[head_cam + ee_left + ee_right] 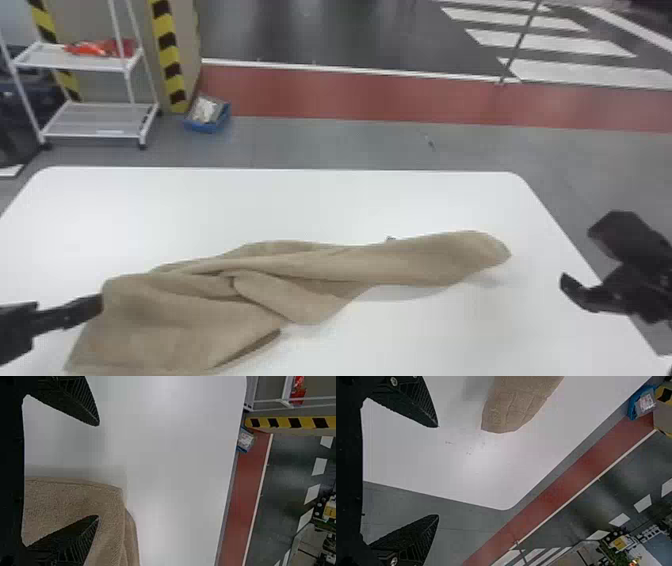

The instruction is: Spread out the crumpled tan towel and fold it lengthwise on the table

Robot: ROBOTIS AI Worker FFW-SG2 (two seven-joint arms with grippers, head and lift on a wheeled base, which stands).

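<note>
The tan towel (320, 270) lies bunched and twisted on the white table, wide at the left and narrowing to a rounded end at the right. At its left edge is my left gripper (97, 305). In the left wrist view my left gripper (98, 471) stands open, one finger over the towel (79, 498) and the other over bare table. Past the table's right edge, my right gripper (565, 290) stands apart from the towel. The right wrist view has my right gripper (438, 471) open, nothing between its fingers, with the towel's rounded end (514, 407) farther off.
The white table (280, 200) has free room behind the towel and at its front right. Beyond the far edge, a white shelf cart (82, 60) and a blue bin (206, 117) stand on the floor.
</note>
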